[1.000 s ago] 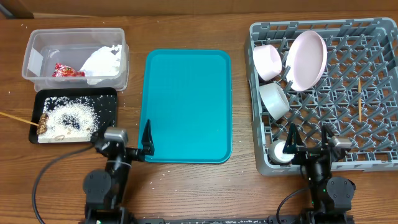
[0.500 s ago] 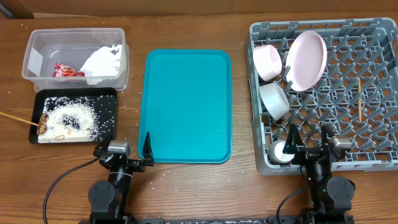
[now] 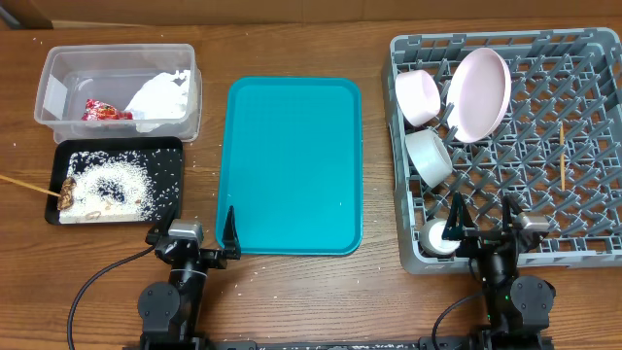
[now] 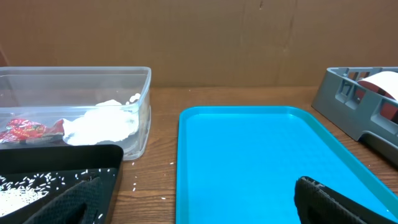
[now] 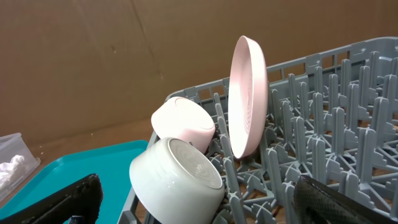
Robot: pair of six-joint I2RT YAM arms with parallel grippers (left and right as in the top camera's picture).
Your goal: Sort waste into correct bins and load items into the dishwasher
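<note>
Brown wooden tabletop (image 3: 292,292) carries everything, with cardboard behind it. At the near edge the left claw (image 3: 192,229) hangs with its jaws spread wide and nothing between them; its right finger sits by the near-left corner of the teal tray (image 3: 292,165), which stretches away just ahead and to its right. To its left and slightly ahead lies the black tray (image 3: 117,143), holding white rice (image 3: 112,183) and brown food scraps (image 3: 68,192), with a thin wooden stick (image 3: 24,184) poking out of the tray's left side. Beyond that, farther from the claw, stands the clear tub (image 3: 58,58) with the red-and-white wrapper (image 3: 102,111) and the crumpled napkin (image 3: 163,95) inside. The right claw (image 3: 481,214) is likewise wide open and empty, poised over the near edge of the grey dish rack (image 3: 583,214). A small cup (image 3: 439,236) lies in the rack just beside its left finger. Ahead and to its left a bowl (image 3: 429,157) rests on its side, a second bowl (image 3: 418,97) behind it, and the plate (image 3: 478,94) stands on edge between pegs. One chopstick (image 3: 563,156) lies in the rack ahead to its right.
</note>
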